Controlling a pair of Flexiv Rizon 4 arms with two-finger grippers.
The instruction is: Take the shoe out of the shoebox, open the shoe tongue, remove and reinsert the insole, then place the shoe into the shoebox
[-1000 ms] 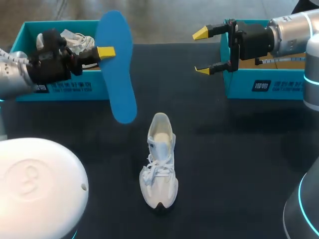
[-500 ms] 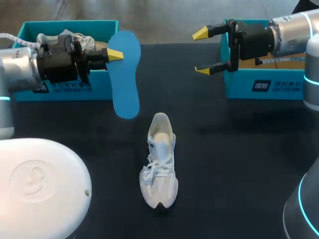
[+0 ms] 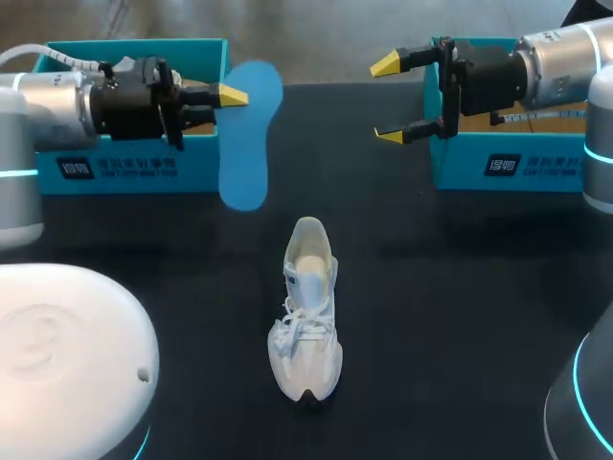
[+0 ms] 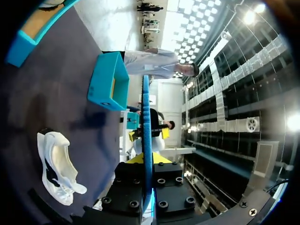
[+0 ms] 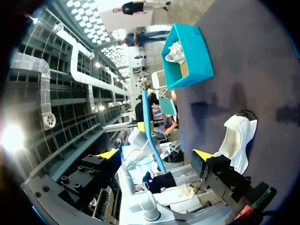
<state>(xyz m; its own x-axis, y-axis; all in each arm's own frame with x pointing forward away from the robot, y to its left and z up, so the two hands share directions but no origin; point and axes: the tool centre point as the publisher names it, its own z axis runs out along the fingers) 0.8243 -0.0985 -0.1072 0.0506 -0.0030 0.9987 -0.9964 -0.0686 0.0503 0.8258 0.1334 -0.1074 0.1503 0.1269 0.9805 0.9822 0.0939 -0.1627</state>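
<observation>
One black table top (image 3: 431, 316) carries teal cardboard left shoebox (image 3: 124, 168) & right shoebox (image 3: 498, 168) at far edge. White lace-up shoe (image 3: 306, 316) stands mid-table, toe twd robot. Blue foam insole (image 3: 247, 144) is clamped edge-on btwn left gripper (image 3: 228, 96) fingers, just beside left shoebox. Right gripper (image 3: 388, 101) fingers spread wide, well apart from shoe.

looks out past a wide-spread pincer (image 5: 155, 154) onto a dark tabletop (image 5: 262, 61). finds a white shoe (image 5: 236, 140) lying near one fingertip, a blue insole (image 5: 146, 105) edge-on ahead, clamped in the other arm's pincer (image 5: 150, 124), and beyond it a teal box (image 5: 190, 65) with a second shoe (image 5: 175, 50) inside.
</observation>
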